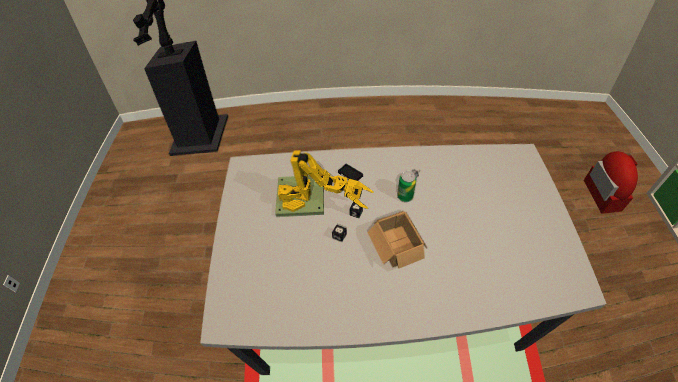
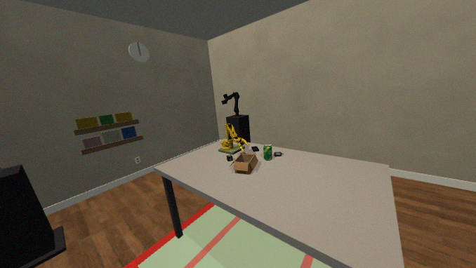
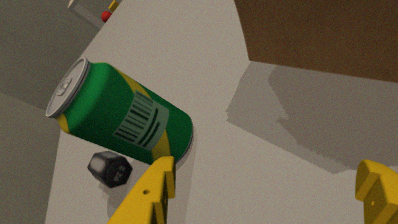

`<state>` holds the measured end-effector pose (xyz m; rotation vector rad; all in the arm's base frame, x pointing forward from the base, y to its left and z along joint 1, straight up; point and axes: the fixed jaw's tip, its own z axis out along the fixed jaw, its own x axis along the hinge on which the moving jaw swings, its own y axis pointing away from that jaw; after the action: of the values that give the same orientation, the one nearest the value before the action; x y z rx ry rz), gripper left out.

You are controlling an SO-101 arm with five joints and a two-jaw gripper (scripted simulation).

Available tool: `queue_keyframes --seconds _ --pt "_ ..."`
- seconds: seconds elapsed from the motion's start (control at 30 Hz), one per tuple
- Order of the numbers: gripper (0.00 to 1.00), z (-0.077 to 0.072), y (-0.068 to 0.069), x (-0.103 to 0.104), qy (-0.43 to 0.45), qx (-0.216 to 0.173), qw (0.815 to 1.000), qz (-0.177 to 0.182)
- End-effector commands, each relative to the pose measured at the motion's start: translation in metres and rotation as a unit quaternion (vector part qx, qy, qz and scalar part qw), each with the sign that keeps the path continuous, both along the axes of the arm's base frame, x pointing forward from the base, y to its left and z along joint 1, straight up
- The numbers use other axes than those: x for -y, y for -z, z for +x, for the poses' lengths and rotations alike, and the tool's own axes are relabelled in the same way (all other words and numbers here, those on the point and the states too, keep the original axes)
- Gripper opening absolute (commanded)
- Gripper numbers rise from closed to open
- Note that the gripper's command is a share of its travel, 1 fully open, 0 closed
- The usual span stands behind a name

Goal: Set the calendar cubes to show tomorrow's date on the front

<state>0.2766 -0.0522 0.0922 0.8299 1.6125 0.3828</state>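
Observation:
My gripper (image 1: 369, 198) (image 2: 246, 146) (image 3: 267, 165) is open and empty, above the table. One black cube (image 1: 356, 210) lies on the table just below and beside the fingers in the top view, partly covered by one finger; I cannot make out that cube in the other two views. A second black cube (image 1: 339, 233) (image 2: 229, 158) sits on the table nearer the front, with a pale digit like an 8 on its upper side. A low black object (image 1: 350, 172) (image 2: 255, 149), perhaps the calendar tray, lies behind the arm; its month name is not readable.
An open cardboard box (image 1: 400, 240) (image 2: 241, 166) (image 3: 325, 30) stands in front and to the right of the gripper. A green can (image 1: 406, 190) (image 2: 267, 153) (image 3: 107, 110) stands to the right. A small dark object (image 1: 416, 173) (image 2: 278, 153) (image 3: 110, 169) lies behind the can.

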Motion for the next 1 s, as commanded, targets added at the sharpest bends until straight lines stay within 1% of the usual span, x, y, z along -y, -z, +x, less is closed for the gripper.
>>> queue_keyframes --seconds 0.0,0.53,0.6,0.63,0.97 --pt "0.35 0.0 -0.008 -0.001 -0.033 -0.088 0.995 -0.032" --pt "0.35 -0.009 -0.014 -0.004 -0.053 -0.137 0.987 -0.067" --pt "0.35 -0.009 -0.014 -0.004 -0.053 -0.137 0.987 -0.067" --pt "0.35 -0.01 -0.015 -0.004 -0.056 -0.146 0.985 -0.073" --pt "0.35 -0.015 -0.018 -0.005 -0.068 -0.174 0.978 -0.093"
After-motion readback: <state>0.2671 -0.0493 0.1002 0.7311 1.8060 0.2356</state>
